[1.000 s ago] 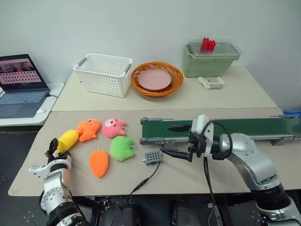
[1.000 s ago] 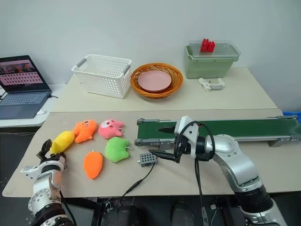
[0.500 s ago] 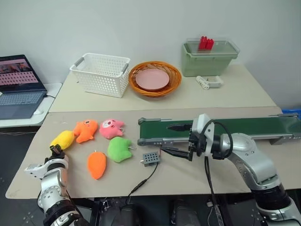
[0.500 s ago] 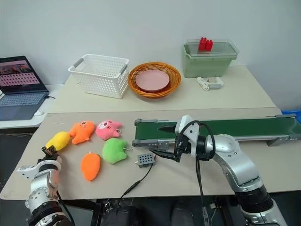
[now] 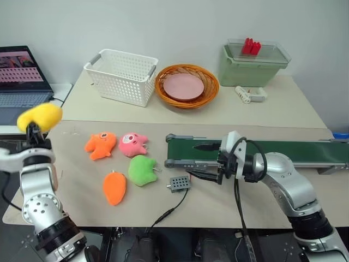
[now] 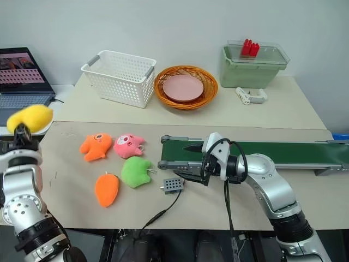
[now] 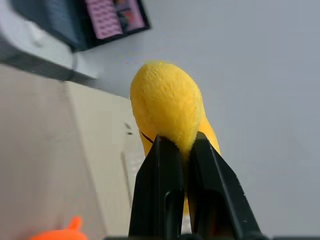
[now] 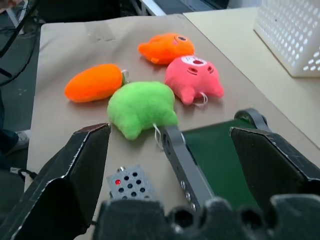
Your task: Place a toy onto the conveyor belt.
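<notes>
Overhead, beige table (image 5: 218, 210) against pale wall (image 5: 163, 27); laptop (image 5: 22, 76) beside.

Wht basket (image 5: 122, 76), laptop (image 5: 22, 76), pink plush (image 5: 133, 144)

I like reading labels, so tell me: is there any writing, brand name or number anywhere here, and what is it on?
No text here can be read.
Laptop: its screen shows rows of small pictures, too small and blurred to read.
Small grey box with holes and a red light: no lettering shows.
Belt, white basket and green bin: no labels show.
</notes>
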Robot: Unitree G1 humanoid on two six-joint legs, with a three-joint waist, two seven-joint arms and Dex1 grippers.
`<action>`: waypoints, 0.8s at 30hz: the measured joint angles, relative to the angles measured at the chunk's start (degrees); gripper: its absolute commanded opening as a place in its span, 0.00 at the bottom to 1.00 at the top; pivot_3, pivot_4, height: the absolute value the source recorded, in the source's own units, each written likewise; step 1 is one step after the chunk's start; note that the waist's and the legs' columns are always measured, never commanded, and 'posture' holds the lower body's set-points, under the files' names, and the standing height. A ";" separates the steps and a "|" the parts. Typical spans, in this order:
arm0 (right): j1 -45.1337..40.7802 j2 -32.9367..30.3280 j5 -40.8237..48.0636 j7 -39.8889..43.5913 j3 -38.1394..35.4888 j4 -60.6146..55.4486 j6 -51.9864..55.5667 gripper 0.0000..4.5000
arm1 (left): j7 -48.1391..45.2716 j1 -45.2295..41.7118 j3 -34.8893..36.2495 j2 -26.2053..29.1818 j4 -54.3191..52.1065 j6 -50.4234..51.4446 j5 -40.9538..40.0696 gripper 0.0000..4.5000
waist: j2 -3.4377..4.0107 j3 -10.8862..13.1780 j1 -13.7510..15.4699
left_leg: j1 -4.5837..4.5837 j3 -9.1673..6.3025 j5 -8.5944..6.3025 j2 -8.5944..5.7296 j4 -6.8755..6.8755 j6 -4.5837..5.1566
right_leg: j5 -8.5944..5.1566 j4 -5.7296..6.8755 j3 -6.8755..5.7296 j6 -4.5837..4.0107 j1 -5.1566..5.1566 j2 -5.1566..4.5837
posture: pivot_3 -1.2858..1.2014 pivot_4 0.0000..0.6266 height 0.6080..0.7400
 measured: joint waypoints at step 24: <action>3.18 0.91 -1.72 -5.20 -2.20 -1.39 -0.08 1.00 | -27.56 -18.51 -71.41 23.16 13.18 -40.48 97.53 0.01 | 0.20 0.18 -0.22 | -0.51 0.28 0.13 0.07 0.06 -0.18 | -0.08 0.41 -0.05 0.03 -0.69 0.27 | 0.52 0.24 1.00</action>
